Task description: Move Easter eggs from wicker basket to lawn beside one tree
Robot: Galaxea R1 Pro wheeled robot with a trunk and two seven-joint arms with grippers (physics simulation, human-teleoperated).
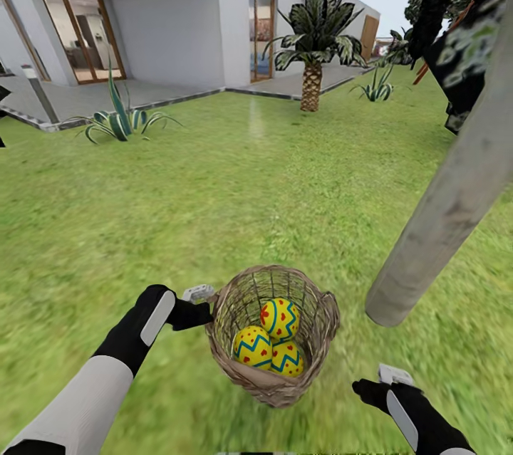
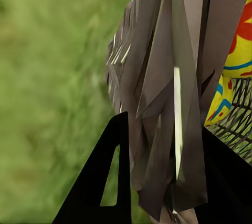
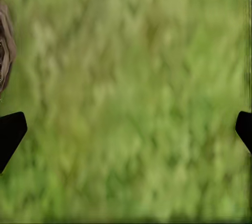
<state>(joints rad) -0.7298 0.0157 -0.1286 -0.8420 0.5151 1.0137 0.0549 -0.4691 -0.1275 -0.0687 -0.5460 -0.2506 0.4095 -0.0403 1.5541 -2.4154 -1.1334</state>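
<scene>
Tilting toward the camera, wicker basket (image 1: 274, 341) holding three Easter eggs (image 1: 279, 318), left fingers (image 2: 113, 176) pinching its rim, right fingers (image 3: 10, 132) spread.

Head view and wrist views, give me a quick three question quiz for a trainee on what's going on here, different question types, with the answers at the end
1. True or false: all three eggs lie in the basket.
2. Multiple choice: what does the left gripper hold? A) an egg B) the basket's rim C) the trunk
3. Fill in: the right gripper is ____ over the lawn, beside the trunk.

Key
1. True. Three yellow eggs sit inside.
2. B. The left wrist view shows the fingers astride the wicker wall.
3. Open. In the right wrist view its fingertips stand wide apart with only grass between.
</scene>
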